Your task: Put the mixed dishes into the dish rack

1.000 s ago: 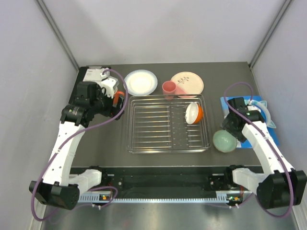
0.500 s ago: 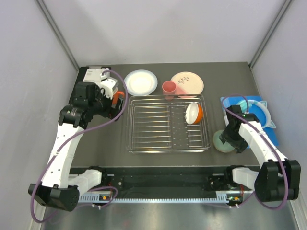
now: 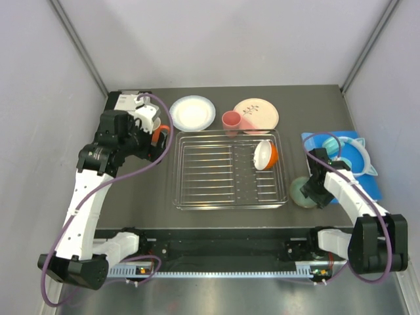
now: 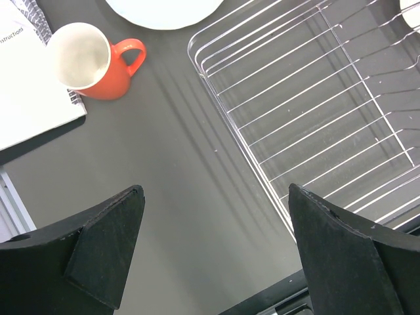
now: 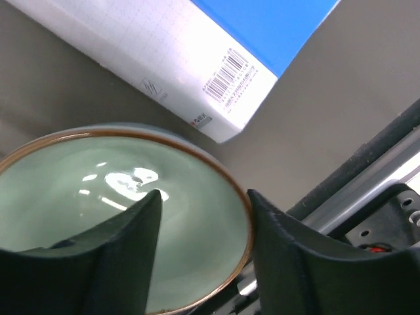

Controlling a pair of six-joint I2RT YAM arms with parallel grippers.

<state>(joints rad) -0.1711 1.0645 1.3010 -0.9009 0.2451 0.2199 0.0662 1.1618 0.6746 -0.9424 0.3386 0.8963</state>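
Nearest you, at the right front of the matte dark-grey worktop (image 3: 151, 190), the right hand (image 5: 203, 197) stands over the glossy mint-green bowl with a brown rim (image 5: 131, 197). Its black fingers are parted astride that rim, one inside and one outside, and you can see a gap beside the inner finger. In the top view the arm covers only the right part of the bowl. Just beyond lies a white-and-blue printed carton (image 5: 197, 59), cut off by the frame.

At centre sits the rectangular silver wire dish rack (image 3: 230, 205). A white bowl with an orange outside (image 3: 265, 155) stands on edge in its far right part.

The left hand (image 4: 216, 256) hangs spread wide above bare worktop, left of the rack. Beyond it stands the orange mug with a cream interior (image 4: 92, 62), just beside a white booklet (image 4: 26, 92).

Along the far edge you find a blue-rimmed white plate (image 3: 193, 112), a pink cup (image 3: 231, 121) and a beige plate with a floral mark (image 3: 257, 115). Smooth pale walls (image 3: 230, 46) enclose three sides.
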